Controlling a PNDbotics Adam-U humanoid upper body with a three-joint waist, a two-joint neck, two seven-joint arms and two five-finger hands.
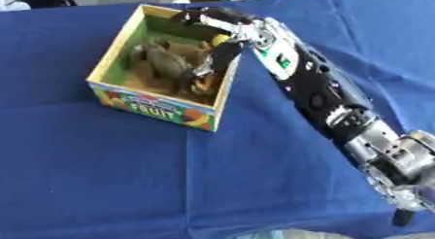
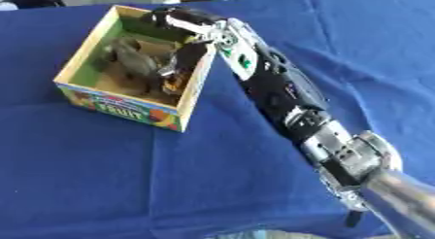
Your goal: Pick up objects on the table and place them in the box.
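Blue cloth covers the surface where your right hand dips into the fruit box, fingers curled down beside a grey-brown object lying inside.

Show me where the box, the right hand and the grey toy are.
box [image 1: 156,109], left eye view, printed front wall
right hand [image 1: 223,24], left eye view, back of hand
grey toy [image 1: 166,62], left eye view, its body
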